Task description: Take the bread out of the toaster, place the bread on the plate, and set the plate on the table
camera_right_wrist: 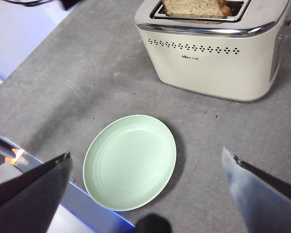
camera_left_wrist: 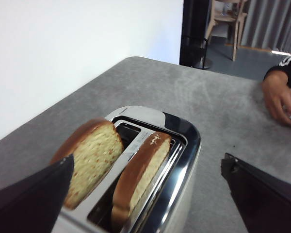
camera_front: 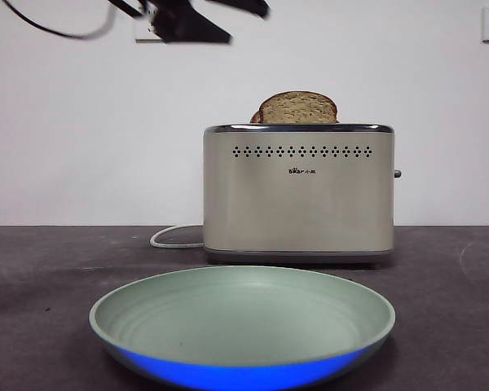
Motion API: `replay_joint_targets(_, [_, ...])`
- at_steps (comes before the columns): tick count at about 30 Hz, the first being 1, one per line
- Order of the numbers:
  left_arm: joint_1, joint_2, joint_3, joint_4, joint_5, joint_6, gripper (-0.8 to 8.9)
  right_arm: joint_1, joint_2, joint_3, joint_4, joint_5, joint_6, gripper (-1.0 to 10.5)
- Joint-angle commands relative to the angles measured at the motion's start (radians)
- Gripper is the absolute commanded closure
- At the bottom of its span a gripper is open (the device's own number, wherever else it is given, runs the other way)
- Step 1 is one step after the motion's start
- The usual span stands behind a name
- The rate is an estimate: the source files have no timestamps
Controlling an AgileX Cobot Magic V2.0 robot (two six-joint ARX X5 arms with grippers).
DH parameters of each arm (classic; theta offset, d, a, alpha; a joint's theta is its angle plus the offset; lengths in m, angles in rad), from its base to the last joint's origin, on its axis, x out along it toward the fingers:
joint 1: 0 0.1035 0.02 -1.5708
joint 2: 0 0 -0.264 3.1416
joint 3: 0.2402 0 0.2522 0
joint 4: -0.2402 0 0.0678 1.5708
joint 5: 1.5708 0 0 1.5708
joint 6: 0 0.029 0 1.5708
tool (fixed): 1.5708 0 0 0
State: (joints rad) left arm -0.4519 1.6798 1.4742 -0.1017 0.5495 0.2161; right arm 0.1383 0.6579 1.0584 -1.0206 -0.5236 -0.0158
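Bread (camera_front: 299,107) stood in the toaster (camera_front: 298,195), its rounded top poking above the chrome rim — nothing had been lifted out, so the first step, the reach for the slice, was the one in hand. From the left wrist view two slices sat in the two slots; which of them was the wider one could not be settled from that angle.

Left gripper (camera_left_wrist: 145,194) hung above the toaster and a little to one side of it, jaws spread wide and holding nothing, the slices lying between and ahead of them. In the front view an arm showed only as a blurred dark shape (camera_front: 187,20) above and left of the toaster. My judgement: the next move called for a descent over the slot, jaws straddling the slice's flat faces, then a gentle close on the crust and a straight pull upward.

Right gripper (camera_right_wrist: 145,194) hovered on the toaster's logo side, above the plate (camera_right_wrist: 130,161), jaws also wide open and empty. The plate lay in front of the toaster on the table (camera_front: 33,269), its near edge jutting past the table's edge — likely waiting to be steadied or picked up.
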Motion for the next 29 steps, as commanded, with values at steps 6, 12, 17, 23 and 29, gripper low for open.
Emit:
replay_joint_targets(6, [-0.06,0.157,0.032,0.069,-0.055,0.054,2.53,0.002,-0.001,0.001,-0.007,0.002,0.0,3.5])
replay_joint_targets(12, [-0.079,0.192,0.032,0.07,-0.108,0.066,5.07,0.002,-0.001,0.001,-0.007,0.001,0.0,3.5])
replay_joint_targets(17, [-0.083,0.192,0.032,0.069,-0.131,0.066,8.34,0.002,-0.001,0.001,-0.008,0.001,0.0,3.5])
replay_joint_targets(23, [-0.083,0.192,0.032,0.05,-0.131,0.066,8.22,0.002,-0.001,0.001,-0.01,0.002,0.0,3.5])
replay_joint_targets(29, [-0.078,0.177,0.045,0.077,-0.143,0.065,8.22,0.002,-0.001,0.001,-0.012,0.003,0.0,3.5])
